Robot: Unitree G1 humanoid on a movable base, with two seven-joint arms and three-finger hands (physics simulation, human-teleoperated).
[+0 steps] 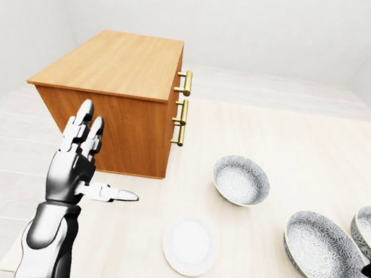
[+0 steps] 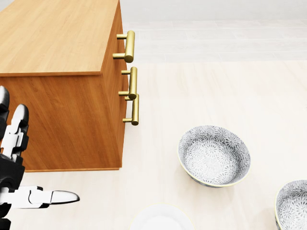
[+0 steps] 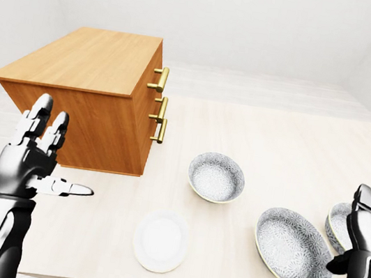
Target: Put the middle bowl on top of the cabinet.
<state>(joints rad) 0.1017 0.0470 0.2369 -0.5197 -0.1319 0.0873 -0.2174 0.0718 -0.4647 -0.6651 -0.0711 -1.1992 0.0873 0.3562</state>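
A pale wooden table (image 1: 298,143) fills a bare white room. A cabinet (image 1: 123,66) stands on it at upper left of the left-eye view, with its brass handles facing right. Three patterned bowls sit at lower right. The middle bowl (image 1: 325,253) is upright with its mouth up, and being oval it has a long axis, from upper left to lower right. A plate (image 1: 189,244) lies at bottom centre. The left hand (image 1: 75,164) is raised with fingers spread. The right hand (image 3: 366,245), at the right edge of the right-eye view, is also spread and holds nothing.
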